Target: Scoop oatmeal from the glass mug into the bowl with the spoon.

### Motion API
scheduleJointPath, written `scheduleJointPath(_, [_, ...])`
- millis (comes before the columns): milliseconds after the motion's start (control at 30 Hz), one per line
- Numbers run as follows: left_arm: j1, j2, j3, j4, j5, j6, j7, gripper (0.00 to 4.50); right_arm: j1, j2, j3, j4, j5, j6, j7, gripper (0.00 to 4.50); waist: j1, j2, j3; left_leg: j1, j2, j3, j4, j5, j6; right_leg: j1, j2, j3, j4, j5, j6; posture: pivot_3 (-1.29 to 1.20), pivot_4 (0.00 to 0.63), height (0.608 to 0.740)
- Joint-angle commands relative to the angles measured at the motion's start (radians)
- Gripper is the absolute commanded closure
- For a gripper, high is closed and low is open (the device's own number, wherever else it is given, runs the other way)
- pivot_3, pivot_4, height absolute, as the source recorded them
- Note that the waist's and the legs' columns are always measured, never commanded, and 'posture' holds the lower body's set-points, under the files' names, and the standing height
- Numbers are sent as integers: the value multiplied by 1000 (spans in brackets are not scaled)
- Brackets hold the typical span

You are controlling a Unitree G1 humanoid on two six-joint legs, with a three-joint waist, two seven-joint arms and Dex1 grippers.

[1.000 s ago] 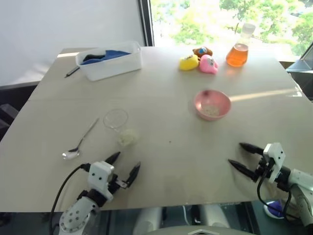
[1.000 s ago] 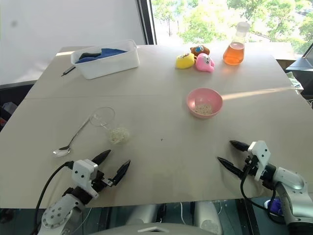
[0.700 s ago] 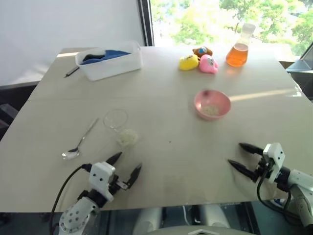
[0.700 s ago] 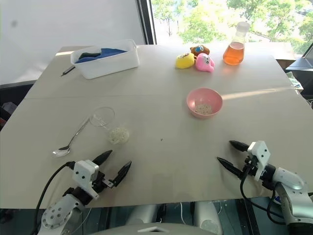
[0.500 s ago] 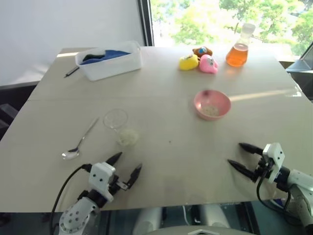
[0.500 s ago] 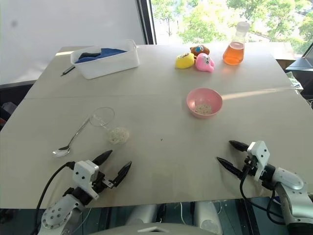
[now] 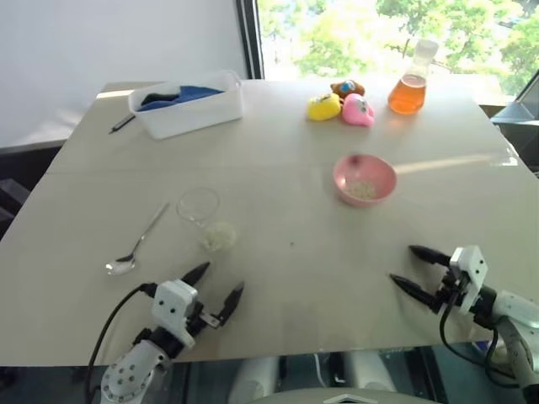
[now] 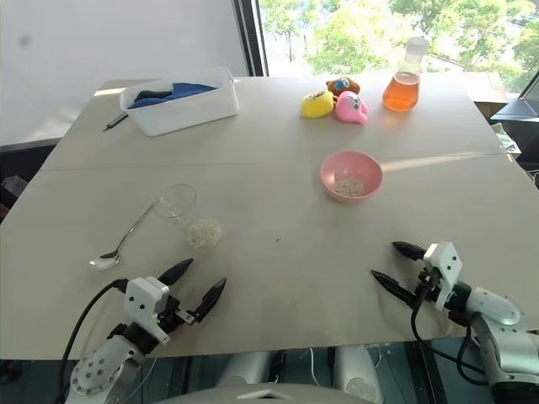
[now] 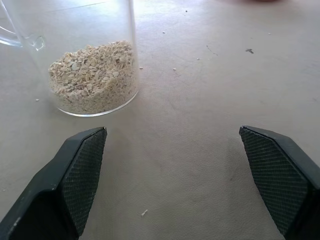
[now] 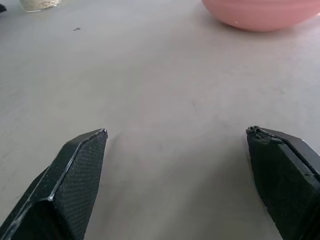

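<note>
Spreading across nearly the whole scene: a broad pale beige tabletop (image 8: 278, 278), matte, faintly scuffed, with a thin seam across its middle and a bright stripe of sunlight toward the right edge. Behind it, a plain white wall (image 8: 109, 38) on the left, a dark window frame (image 8: 247, 38) next to it, and sunlit green trees (image 8: 354, 29) through the glass.

At the far left of the tabletop, a white rectangular tub (image 8: 179, 103) holding blue and dark items, a dark pen (image 8: 116, 121) lying just beside its left end. At the far right, an orange-liquid flask (image 8: 402, 84) standing upright, with yellow, pink and brown rubber ducks (image 8: 337, 103) clustered near it.

Right of centre, the pink bowl (image 8: 351, 177), upright, a small scatter of flakes in its bottom. Left of centre, the glass mug (image 8: 187, 215), standing upright with its open rim up and the oatmeal (image 9: 95, 75) lying in its bottom. Just left of the mug, the spoon (image 8: 126, 236) lying flat on the tabletop, handle pointing toward the mug's rim, bowl end nearest the robot, held by nothing.

At the near edge, left gripper (image 8: 192, 292) low over the tabletop near the mug, fingers (image 9: 82, 170) spread wide and empty. Right gripper (image 8: 392, 267) well apart on the right, pointed toward the bowl, fingers (image 10: 75, 175) likewise spread wide, nothing between them.

A few loose flakes (image 9: 175, 69) dotted on the tabletop beside the mug.
</note>
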Motion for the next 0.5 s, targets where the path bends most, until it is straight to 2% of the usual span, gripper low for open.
scheduleJointPath(33, [2,31,74,6,-66,28,-24,0,-29,-4,43,-94,37,72,14,20,-1,0,1,0,0,0,0,0,0,0,0,0,0,0,0,0,150,740])
scheduleJointPath(200, [-31,132,206,-18,-149,82,-74,0,-89,-28,114,-255,87,190,31,20,0,2,5,-2,3,-1,0,0,0,-3,3,-1,1,0,0,0,150,740])
scheduleJointPath(333, [-95,233,361,-31,-303,297,-34,0,-168,-61,177,-386,138,294,51,20,2,1,6,-4,3,-2,0,0,0,-3,3,-3,0,1,0,0,150,740])
scheduleJointPath(400, [-118,301,396,-5,-294,403,-13,0,-216,-69,199,-431,165,341,54,20,1,0,7,-6,2,-3,0,0,0,-3,2,-5,-3,5,0,0,150,740])
scheduleJointPath(500, [-118,364,412,49,-251,458,-31,0,-259,-86,218,-473,175,374,67,20,0,0,8,-7,2,-4,0,0,0,-4,2,-6,-4,5,0,0,150,740])
